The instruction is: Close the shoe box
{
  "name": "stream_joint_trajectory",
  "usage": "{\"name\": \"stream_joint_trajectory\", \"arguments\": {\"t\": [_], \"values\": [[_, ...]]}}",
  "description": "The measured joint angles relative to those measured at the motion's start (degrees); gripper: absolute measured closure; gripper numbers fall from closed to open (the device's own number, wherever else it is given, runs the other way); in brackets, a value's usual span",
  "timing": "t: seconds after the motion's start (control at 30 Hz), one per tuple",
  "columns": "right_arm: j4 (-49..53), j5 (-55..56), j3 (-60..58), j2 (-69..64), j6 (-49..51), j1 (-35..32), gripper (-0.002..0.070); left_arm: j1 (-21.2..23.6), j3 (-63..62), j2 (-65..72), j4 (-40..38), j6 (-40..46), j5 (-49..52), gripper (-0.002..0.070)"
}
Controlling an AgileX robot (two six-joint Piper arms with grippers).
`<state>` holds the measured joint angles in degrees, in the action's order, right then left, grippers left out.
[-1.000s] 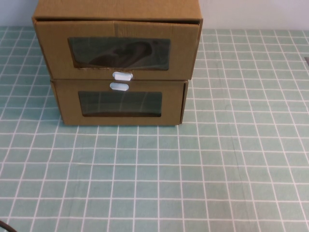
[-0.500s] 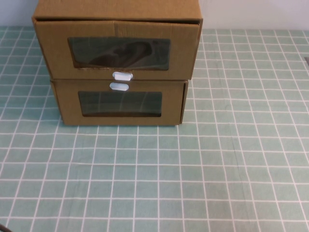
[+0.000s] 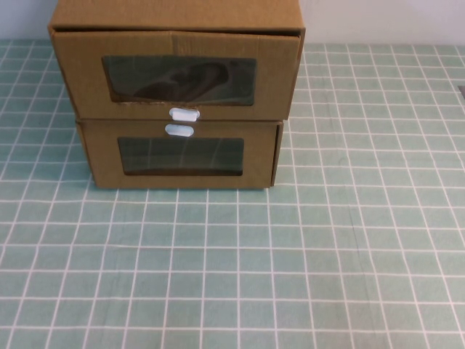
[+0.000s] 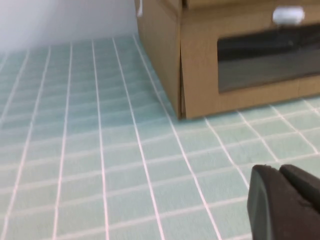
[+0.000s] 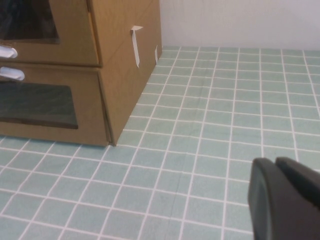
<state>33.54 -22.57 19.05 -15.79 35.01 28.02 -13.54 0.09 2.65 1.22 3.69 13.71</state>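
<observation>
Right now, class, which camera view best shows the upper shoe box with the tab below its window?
The high view: the shoe box shows its whole front, window and white tab, its front about flush with the lower box. The right wrist view catches only a corner; the left wrist view shows only a sliver. The left gripper and right gripper hover low over the table.

pale green tiled table w/ white grid lines [image 3: 305, 254]; a brown cardboard windowed drawer box [image 3: 182, 156] sits directly on it, far side.

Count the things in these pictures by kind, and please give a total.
Cardboard boxes: 2, the shoe box stacked on the lower box.
White tabs: 2.
Grippers: 2, left gripper and right gripper, low over the table.
Total: 6.
</observation>
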Motion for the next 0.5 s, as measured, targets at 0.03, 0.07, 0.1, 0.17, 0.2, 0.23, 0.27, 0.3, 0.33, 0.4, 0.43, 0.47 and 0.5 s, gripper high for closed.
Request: {"name": "stream_joint_trajectory", "arguments": {"t": [0.03, 0.07, 0.1, 0.17, 0.2, 0.23, 0.27, 0.3, 0.33, 0.4, 0.43, 0.47, 0.5], "values": [[0.0, 0.0, 0.0, 0.0, 0.0, 0.0, 0.0690, 0.0, 0.8, -0.9, 0.0, -0.5, 0.7, 0.0680], [0.0, 0.0, 0.0, 0.0, 0.0, 0.0, 0.0690, 0.0, 1.2, -1.8, 0.0, -1.1, 1.6, 0.0680], [0.0, 0.0, 0.0, 0.0, 0.0, 0.0, 0.0690, 0.0, 1.3, -2.5, 0.0, -1.8, 2.5, 0.0680], [0.0, 0.0, 0.0, 0.0, 0.0, 0.0, 0.0690, 0.0, 1.3, -3.1, 0.0, -2.7, 4.9, 0.0680], [0.0, 0.0, 0.0, 0.0, 0.0, 0.0, 0.0690, 0.0, 1.4, -3.1, 0.0, -3.0, 6.4, 0.0680], [0.0, 0.0, 0.0, 0.0, 0.0, 0.0, 0.0690, 0.0, 1.4, -3.2, 0.0, -3.1, 7.0, 0.0680], [0.0, 0.0, 0.0, 0.0, 0.0, 0.0, 0.0690, 0.0, 1.4, -3.2, 0.0, -3.7, 7.4, 0.0680], [0.0, 0.0, 0.0, 0.0, 0.0, 0.0, 0.0690, 0.0, 1.4, -3.2, 0.1, -3.7, 7.4, 0.0680], [0.0, 0.0, 0.0, 0.0, 0.0, 0.0, 0.0690, 0.0, 1.4, -3.2, 0.1, -3.7, 7.4, 0.0680], [0.0, 0.0, 0.0, 0.0, 0.0, 0.0, 0.0690, 0.0, 1.4, -3.2, 0.1, -3.7, 7.5, 0.0680], [0.0, 0.0, 0.0, 0.0, 0.0, 0.0, 0.0690, 0.0, 1.4, -3.2, 0.1, -3.7, 7.5, 0.0680], [0.0, 0.0, 0.0, 0.0, 0.0, 0.0, 0.0690, 0.0, 1.4, -3.2, 0.1, -3.7, 7.5, 0.0680], [0.0, 0.0, 0.0, 0.0, 0.0, 0.0, 0.0690, 0.0, 1.4, -3.2, 0.1, -3.7, 7.5, 0.0680]]}}
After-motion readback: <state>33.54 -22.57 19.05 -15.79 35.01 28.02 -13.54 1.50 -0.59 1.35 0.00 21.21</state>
